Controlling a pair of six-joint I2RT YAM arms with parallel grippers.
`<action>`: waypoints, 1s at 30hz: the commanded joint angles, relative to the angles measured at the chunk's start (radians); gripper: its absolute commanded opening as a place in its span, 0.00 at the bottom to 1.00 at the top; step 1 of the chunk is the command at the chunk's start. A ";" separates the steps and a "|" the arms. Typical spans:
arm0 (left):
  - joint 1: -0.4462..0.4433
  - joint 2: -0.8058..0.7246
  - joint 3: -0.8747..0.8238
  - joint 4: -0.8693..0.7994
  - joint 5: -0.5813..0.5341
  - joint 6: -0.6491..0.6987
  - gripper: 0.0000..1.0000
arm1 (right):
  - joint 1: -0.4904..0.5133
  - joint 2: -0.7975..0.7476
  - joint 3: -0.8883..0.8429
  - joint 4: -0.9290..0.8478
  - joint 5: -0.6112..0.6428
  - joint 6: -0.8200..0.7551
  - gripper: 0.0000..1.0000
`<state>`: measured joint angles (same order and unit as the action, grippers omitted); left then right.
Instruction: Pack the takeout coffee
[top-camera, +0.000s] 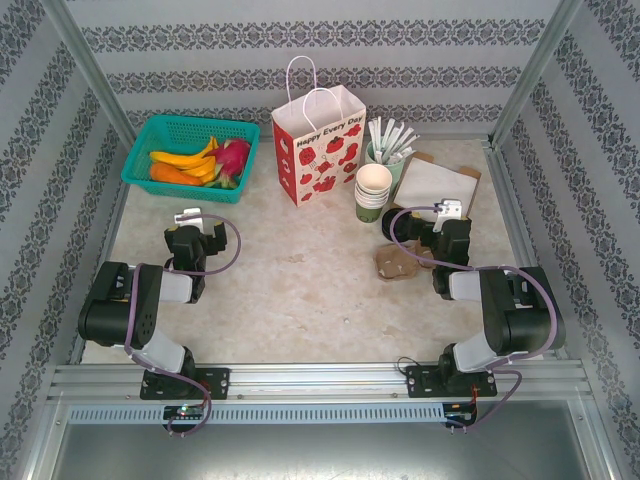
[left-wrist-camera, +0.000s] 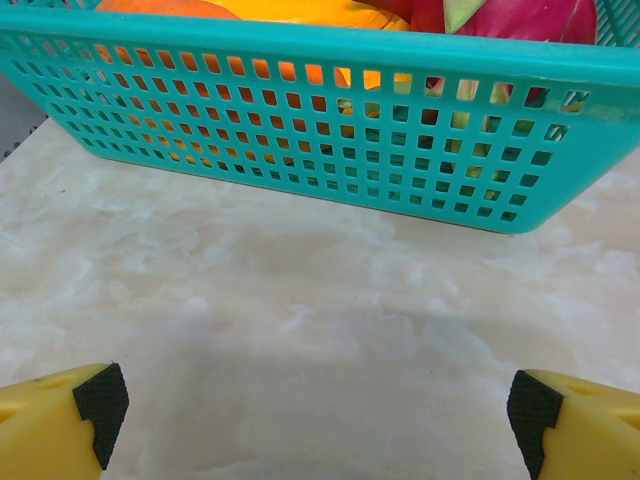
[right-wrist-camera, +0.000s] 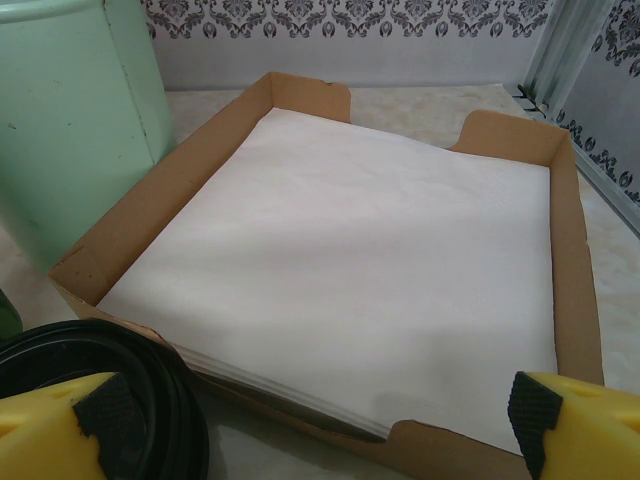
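Ahead of the left end effector, spread wide and holding nothing, a teal basket of fruit is seen across the bare desk. Ahead of the right end effector, likewise wide open and empty, a cardboard tray of white napkins is seen. A pale green holder stands to the tray's left. A stack of black lids is found just beside its left finger; contact cannot be told.

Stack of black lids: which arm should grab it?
Right, likely. Its open fingers sit beside the round black plastic lids; the left arm's fingers face the teal plastic basket, away from the lids.
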<state>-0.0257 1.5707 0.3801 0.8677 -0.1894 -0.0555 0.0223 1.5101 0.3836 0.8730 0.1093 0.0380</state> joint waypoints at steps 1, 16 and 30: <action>-0.008 -0.011 0.005 0.024 -0.001 0.015 1.00 | 0.002 -0.006 -0.012 0.041 0.005 0.005 0.98; -0.055 -0.264 0.092 -0.318 -0.117 -0.003 1.00 | 0.107 -0.246 0.113 -0.341 0.193 0.013 0.98; -0.345 -0.404 0.402 -1.156 -0.146 -0.706 1.00 | 0.110 -0.212 0.564 -1.098 -0.425 0.512 0.98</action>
<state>-0.3279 1.1336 0.7136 -0.0067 -0.3885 -0.5800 0.1272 1.2503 0.8444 -0.0029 -0.0891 0.4297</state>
